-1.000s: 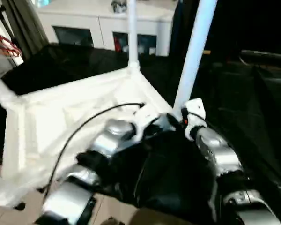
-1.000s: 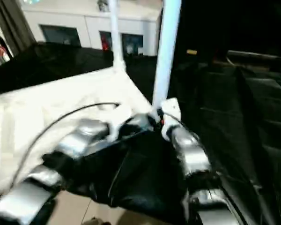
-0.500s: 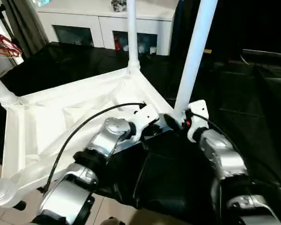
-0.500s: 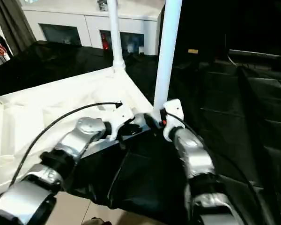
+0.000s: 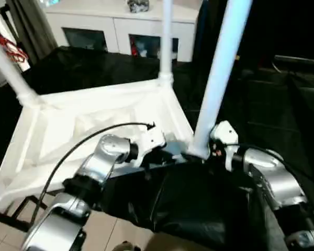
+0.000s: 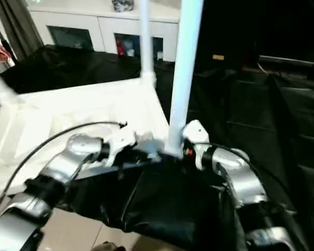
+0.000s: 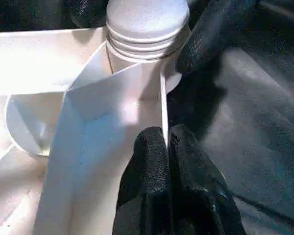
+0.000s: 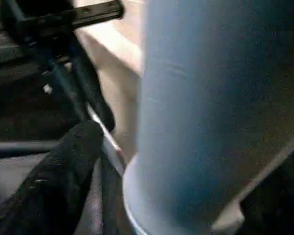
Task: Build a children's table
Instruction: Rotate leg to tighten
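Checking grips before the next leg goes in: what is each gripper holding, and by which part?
The left gripper pinches the table top by its thin rim wall beside the near corner socket. The right gripper is at the near leg base; a hold cannot be told.

Children's table point(image 5: 94, 112): white plastic, smooth, slight sheen; nearest leg point(image 5: 220, 73) same smooth plastic, its base point(image 7: 147, 27) ringed with moulded ridges. Black cloth point(image 5: 199, 204) under it: matt, creased, faint sheen on folds. Forearms: left forearm point(image 5: 102, 162) and right forearm point(image 5: 272, 175) brushed silver metal, glossy. Left gripper point(image 7: 167, 142) fingers: black, matt, finely textured rubber-like surface. Far cabinet point(image 5: 120, 21): white, smooth, glass doors.
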You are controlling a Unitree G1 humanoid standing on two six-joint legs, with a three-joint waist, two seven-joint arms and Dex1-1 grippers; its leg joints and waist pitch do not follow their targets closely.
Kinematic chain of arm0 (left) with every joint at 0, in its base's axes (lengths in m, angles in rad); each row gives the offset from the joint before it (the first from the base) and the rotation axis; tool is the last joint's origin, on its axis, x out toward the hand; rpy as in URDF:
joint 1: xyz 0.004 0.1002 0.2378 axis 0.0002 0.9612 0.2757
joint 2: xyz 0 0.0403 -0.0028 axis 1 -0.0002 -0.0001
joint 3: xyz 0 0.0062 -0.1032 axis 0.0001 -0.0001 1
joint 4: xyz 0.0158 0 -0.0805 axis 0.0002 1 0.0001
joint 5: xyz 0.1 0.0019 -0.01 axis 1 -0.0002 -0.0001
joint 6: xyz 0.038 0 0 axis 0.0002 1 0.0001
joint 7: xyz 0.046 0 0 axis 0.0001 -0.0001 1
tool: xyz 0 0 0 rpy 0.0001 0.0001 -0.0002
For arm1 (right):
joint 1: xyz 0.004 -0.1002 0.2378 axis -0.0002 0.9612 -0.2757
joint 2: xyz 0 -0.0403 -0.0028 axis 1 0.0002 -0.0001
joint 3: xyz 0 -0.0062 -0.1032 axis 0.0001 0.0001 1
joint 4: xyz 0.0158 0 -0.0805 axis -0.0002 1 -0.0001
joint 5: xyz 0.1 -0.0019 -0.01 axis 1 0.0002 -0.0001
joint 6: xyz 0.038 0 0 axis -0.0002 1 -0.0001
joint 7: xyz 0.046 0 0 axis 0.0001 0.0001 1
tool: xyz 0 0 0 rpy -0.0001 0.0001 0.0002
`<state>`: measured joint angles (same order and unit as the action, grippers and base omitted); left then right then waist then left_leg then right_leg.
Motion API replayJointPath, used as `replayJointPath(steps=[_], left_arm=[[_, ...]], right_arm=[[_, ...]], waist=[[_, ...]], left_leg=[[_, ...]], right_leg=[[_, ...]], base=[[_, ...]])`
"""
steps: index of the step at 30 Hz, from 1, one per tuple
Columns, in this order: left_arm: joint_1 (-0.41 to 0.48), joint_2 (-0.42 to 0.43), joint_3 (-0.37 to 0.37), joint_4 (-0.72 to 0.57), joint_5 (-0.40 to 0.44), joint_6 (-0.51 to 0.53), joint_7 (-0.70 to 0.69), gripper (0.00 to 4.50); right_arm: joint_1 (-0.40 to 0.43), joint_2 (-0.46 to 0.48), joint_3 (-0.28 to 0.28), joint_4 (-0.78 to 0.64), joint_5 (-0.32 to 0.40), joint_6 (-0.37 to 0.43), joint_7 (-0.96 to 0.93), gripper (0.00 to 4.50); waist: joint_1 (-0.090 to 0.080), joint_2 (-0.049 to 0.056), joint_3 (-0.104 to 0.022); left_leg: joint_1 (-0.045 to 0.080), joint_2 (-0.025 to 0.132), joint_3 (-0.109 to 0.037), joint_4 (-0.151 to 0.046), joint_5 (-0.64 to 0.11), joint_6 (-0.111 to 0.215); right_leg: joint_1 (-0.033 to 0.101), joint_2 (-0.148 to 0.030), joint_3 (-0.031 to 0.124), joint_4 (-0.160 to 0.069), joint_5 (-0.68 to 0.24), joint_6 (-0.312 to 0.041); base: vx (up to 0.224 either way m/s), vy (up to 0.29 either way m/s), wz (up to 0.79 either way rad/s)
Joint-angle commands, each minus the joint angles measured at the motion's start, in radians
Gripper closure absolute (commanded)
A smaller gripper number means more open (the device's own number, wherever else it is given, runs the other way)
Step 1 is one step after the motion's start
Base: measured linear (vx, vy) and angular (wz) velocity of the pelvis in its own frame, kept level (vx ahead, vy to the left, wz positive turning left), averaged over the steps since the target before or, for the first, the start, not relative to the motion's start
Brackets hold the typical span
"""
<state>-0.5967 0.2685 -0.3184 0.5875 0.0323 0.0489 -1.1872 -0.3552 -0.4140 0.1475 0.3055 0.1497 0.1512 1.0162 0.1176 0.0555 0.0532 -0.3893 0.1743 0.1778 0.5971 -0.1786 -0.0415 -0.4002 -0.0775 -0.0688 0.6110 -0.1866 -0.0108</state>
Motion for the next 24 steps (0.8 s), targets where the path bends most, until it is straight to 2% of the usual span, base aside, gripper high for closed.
replayJointPath(steps=[1, 4, 5, 6, 7, 8, 10, 13, 20, 23, 24], left_arm=[[-0.009, 0.006, 0.007, -0.073, -0.053, -0.02, -0.051, 4.5], [-0.004, 0.019, 0.01, -0.077, -0.054, -0.024, -0.061, 4.5], [-0.001, 0.025, 0.012, -0.081, -0.054, -0.022, -0.068, 4.5], [0.001, 0.029, 0.013, -0.083, -0.053, -0.02, -0.071, 4.5], [0.001, 0.029, 0.013, -0.083, -0.053, -0.02, -0.071, 4.5], [0.006, 0.04, 0.012, -0.095, -0.057, -0.007, -0.086, 4.5], [0.012, 0.049, 0.009, -0.11, -0.064, 0.005, -0.1, 4.5], [0.021, 0.064, 0.003, -0.13, -0.074, 0.024, -0.131, 4.5], [0.023, 0.069, 0.0, -0.137, -0.075, 0.034, -0.139, 4.5], [0.022, 0.064, 0.001, -0.135, -0.07, 0.036, -0.117, 4.5], [0.013, 0.047, 0.008, -0.115, -0.057, 0.031, -0.065, 4.5]], right_arm=[[0.0, -0.012, 0.015, -0.032, 0.013, 0.018, 0.046, 0.63], [0.0, -0.021, 0.023, -0.034, 0.008, 0.019, 0.061, 0.87], [0.0, -0.026, 0.029, -0.035, 0.005, 0.015, 0.068, 0.92], [0.001, -0.03, 0.033, -0.034, 0.004, 0.012, 0.072, 1.19], [0.001, -0.03, 0.033, -0.034, 0.004, 0.012, 0.072, 1.19], [0.001, -0.037, 0.038, -0.036, 0.007, 0.012, 0.081, 1.29], [0.0, -0.039, 0.04, -0.037, 0.011, 0.013, 0.088, 1.38], [0.001, -0.039, 0.044, -0.044, 0.013, 0.012, 0.103, 1.73], [0.009, -0.04, 0.057, -0.048, 0.012, 0.009, 0.114, 1.86], [0.016, -0.035, 0.059, -0.051, 0.009, 0.007, 0.11, 1.86], [0.021, -0.016, 0.054, -0.043, 0.002, 0.005, 0.077, 1.86]], waist=[[0.0, -0.015, -0.068], [-0.001, -0.015, -0.068], [-0.001, -0.019, -0.069], [0.0, -0.02, -0.069], [0.0, -0.019, -0.068], [0.0, -0.025, -0.068], [0.001, -0.022, -0.069], [-0.001, -0.022, -0.068], [0.0, -0.021, -0.069], [0.0, -0.021, -0.069], [-0.001, -0.022, -0.069]], left_leg=[[0.017, 0.063, -0.02, -0.069, -0.193, 0.082], [0.018, 0.063, -0.02, -0.07, -0.191, 0.075], [0.018, 0.062, -0.019, -0.07, -0.189, 0.075], [0.018, 0.061, -0.019, -0.069, -0.186, 0.076], [0.016, 0.061, -0.019, -0.068, -0.184, 0.077], [0.017, 0.061, -0.018, -0.068, -0.182, 0.078], [0.017, 0.063, -0.019, -0.068, -0.174, 0.079], [0.016, 0.061, -0.018, -0.068, -0.171, 0.083], [0.017, 0.061, -0.019, -0.067, -0.171, 0.076], [0.016, 0.061, -0.019, -0.067, -0.162, 0.079], [0.016, 0.061, -0.019, -0.066, -0.161, 0.081]], right_leg=[[0.047, -0.081, 0.048, -0.074, -0.196, -0.23], [0.046, -0.08, 0.048, -0.074, -0.199, -0.229], [0.046, -0.08, 0.048, -0.074, -0.197, -0.229], [0.046, -0.081, 0.048, -0.074, -0.197, -0.229], [0.047, -0.081, 0.049, -0.074, -0.205, -0.227], [0.047, -0.082, 0.048, -0.075, -0.208, -0.225], [0.046, -0.082, 0.048, -0.072, -0.204, -0.226], [0.045, -0.08, 0.047, -0.071, -0.203, -0.227], [0.046, -0.08, 0.048, -0.072, -0.206, -0.225], [0.047, -0.079, 0.048, -0.07, -0.19, -0.228], [0.046, -0.079, 0.048, -0.07, -0.185, -0.229]], base=[[0.0, 0.0, 0.0], [0.0, 0.0, 0.0], [0.0, 0.0, 0.0], [0.0, 0.0, 0.0], [0.0, 0.0, 0.0], [0.0, 0.0, 0.0], [0.0, 0.0, 0.0], [0.0, 0.0, 0.0], [0.0, 0.0, 0.0], [0.0, 0.0, 0.0], [0.0, 0.0, 0.0]])
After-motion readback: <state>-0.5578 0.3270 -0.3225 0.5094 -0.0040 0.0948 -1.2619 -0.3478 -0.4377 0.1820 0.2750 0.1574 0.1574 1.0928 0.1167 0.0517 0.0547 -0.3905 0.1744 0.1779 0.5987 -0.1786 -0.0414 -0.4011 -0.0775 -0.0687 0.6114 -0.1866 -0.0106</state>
